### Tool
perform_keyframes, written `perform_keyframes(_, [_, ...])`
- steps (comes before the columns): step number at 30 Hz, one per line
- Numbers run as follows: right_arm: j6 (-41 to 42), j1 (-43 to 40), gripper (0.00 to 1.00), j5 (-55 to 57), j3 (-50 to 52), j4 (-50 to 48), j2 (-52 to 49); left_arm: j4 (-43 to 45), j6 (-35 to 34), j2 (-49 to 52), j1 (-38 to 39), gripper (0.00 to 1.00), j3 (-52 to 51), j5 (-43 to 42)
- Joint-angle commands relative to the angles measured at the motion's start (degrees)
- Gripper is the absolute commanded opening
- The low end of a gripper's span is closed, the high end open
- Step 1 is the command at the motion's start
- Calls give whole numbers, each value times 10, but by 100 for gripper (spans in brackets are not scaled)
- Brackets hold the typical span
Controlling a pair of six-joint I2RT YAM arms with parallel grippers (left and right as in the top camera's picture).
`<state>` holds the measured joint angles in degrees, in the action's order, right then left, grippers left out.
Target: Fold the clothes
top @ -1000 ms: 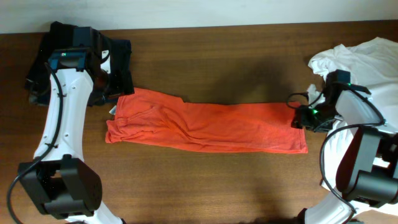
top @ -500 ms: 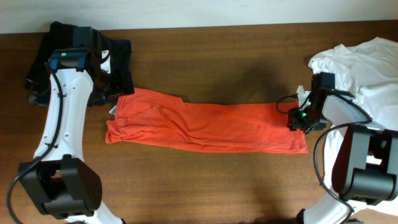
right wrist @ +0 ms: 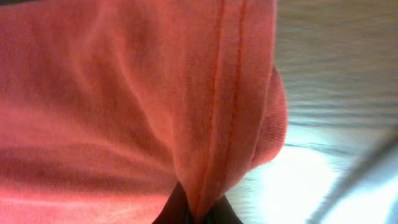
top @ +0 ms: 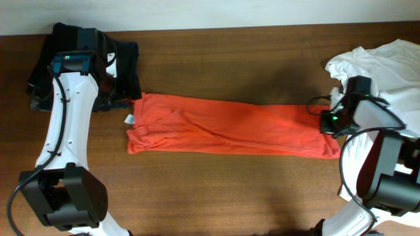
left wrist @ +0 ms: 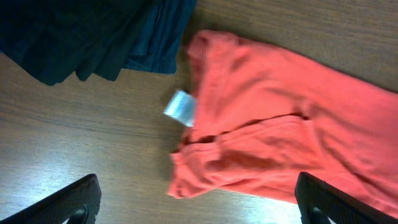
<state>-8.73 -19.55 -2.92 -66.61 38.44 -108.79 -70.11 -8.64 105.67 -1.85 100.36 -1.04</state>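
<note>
The clothes, an orange-red T-shirt [top: 230,124], lie folded into a long strip across the middle of the table. A white side tag [top: 130,119] sticks out at the strip's left end. My right gripper [top: 326,120] is shut on the hem at the right end. In the right wrist view, the stitched hem of the T-shirt [right wrist: 124,93] bunches down into the closed right gripper [right wrist: 198,214]. My left gripper [left wrist: 202,199] hangs wide open above the left end of the T-shirt [left wrist: 280,112] and holds nothing. The white tag [left wrist: 180,107] lies just ahead of it.
A pile of dark clothes [top: 125,59] sits at the back left, right beside the shirt's left end and under the left arm; it shows as dark clothes [left wrist: 93,37] in the left wrist view. A heap of white clothes [top: 387,65] lies at the back right, behind the right arm.
My right gripper has shut on the shirt's right end and drawn it to the right. The whole strip has slid right and lies straighter. The left arm has not moved.
</note>
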Motion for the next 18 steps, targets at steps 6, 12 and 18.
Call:
perform_keyframes(6, [-16, -71, 4, 34, -160, 106, -14, 0, 1, 3, -2, 99, -2, 0])
perform_keyframes(12, [-15, -23, 4, -90, -304, 284, -14, 0, 1, 3, -2, 99, -2, 0])
perform_keyframes(18, [37, 132, 5, -121, -320, 326, -14, 0, 1, 3, -2, 99, -2, 0])
